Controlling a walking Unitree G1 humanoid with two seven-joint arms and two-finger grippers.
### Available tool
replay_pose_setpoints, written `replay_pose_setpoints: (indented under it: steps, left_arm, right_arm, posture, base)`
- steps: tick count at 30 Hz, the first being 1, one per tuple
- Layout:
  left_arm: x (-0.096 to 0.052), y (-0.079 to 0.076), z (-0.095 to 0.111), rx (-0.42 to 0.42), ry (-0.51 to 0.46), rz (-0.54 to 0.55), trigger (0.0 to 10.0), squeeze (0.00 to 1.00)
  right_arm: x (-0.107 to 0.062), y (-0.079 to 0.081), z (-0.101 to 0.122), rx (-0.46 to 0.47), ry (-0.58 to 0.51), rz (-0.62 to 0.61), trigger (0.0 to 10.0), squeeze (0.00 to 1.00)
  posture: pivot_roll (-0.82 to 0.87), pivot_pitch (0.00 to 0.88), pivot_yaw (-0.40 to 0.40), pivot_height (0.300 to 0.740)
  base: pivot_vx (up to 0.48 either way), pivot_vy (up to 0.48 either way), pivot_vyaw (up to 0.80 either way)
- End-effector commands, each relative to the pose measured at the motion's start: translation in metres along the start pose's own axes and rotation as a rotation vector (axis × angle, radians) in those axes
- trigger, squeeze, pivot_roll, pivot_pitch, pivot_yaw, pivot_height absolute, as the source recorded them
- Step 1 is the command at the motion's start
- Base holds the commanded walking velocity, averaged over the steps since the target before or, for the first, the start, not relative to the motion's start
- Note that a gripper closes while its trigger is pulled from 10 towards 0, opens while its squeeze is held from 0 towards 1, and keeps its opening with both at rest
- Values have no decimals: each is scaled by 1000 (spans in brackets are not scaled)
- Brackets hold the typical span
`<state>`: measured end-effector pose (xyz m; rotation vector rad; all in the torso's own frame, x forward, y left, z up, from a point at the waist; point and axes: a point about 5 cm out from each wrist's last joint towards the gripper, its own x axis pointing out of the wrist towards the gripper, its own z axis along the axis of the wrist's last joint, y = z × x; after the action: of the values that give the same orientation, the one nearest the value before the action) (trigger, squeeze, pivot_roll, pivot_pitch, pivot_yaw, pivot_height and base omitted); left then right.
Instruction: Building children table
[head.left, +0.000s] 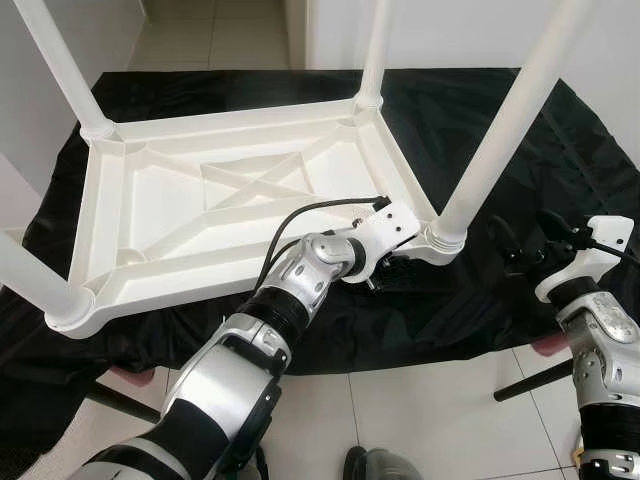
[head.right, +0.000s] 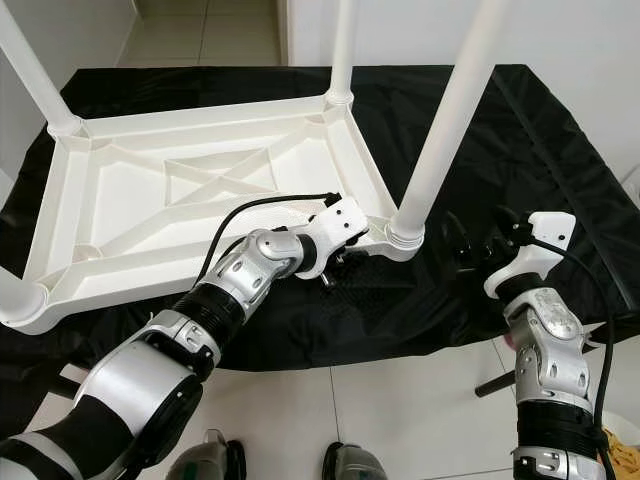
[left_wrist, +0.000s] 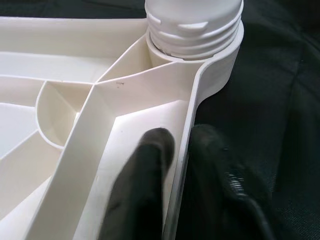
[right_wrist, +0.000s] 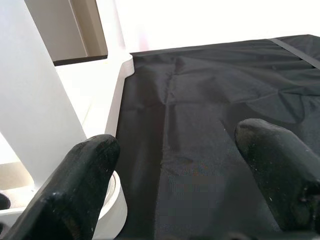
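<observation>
Left eye view: you have the white children's table (head.left: 230, 200) lying upside down on a black cloth (head.left: 520, 140), its four legs pointing up, one at each corner; your left gripper (head.left: 385, 272) sits at the table's near rim, just beside the near right leg (head.left: 495, 135); your right gripper (head.left: 530, 245) hovers over the cloth near its right edge, apart from that leg, fingers spread.

Right eye view: same layout; pale floor tiles (head.right: 400, 410) run below the cloth's near edge.

Left wrist view: your two black fingers (left_wrist: 145, 185) straddle the table's rim wall, one inside the frame and one outside on the cloth, pressed close against it; the leg's threaded base (left_wrist: 195, 25) is seated in its corner socket just ahead.

Right wrist view: your fingers (right_wrist: 75, 185) stand wide apart with nothing between them; the leg rises beside one of them.
</observation>
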<state>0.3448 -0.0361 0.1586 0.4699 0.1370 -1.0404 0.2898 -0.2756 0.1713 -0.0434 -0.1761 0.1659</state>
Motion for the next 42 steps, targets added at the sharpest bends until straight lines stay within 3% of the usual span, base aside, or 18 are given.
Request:
replay_pose_setpoints:
  steps: [1,8,13,14,15,16,24,34,42]
  left_arm:
    - [10,-10,11,-20,-51,133,0,0]
    - [9,-15,5,-12,-55,55,0,0]
    - [6,-19,-9,6,-14,6,0,0]
    - [5,-19,-14,15,1,0,8039,0]
    - [5,-19,-14,15,1,0,8039,0]
    - [2,-18,-19,16,11,-10,10000,0]
    - [-13,-12,-37,15,27,-47,10000,0]
    - [-39,3,-57,22,47,-28,10000,0]
    - [-63,6,-61,-27,8,-14,10000,0]
  right_arm:
    - [-1,1,-1,-5,4,5,10000,0]
    - [-1,1,-1,-7,10,18,10000,0]
    - [-4,8,-1,-21,35,98,10000,0]
    - [-6,11,-1,-33,50,137,10000,0]
    - [-6,11,-1,-33,50,137,10000,0]
    - [-8,12,-1,-44,61,160,10000,0]
    - [-9,12,-1,-38,70,187,10000,0]
    - [3,28,3,-22,80,320,10000,0]
    - [11,53,0,1,82,452,10000,0]
  posture:
    - [-57,98,21,740]
    - [-58,97,24,740]
    - [-62,94,29,740]
    - [-64,91,30,740]
    - [-64,91,30,740]
    - [-64,92,29,740]
    - [-50,87,18,740]
    - [-31,90,-1,740]
    - [-16,99,-24,740]
  base:
    - [0,0,0]
    - [0,0,0]
    - [0,0,0]
    - [0,0,0]
    - [0,0,0]
    - [0,0,0]
    - [0,0,0]
    - [0,0,0]
    - [0,0,0]
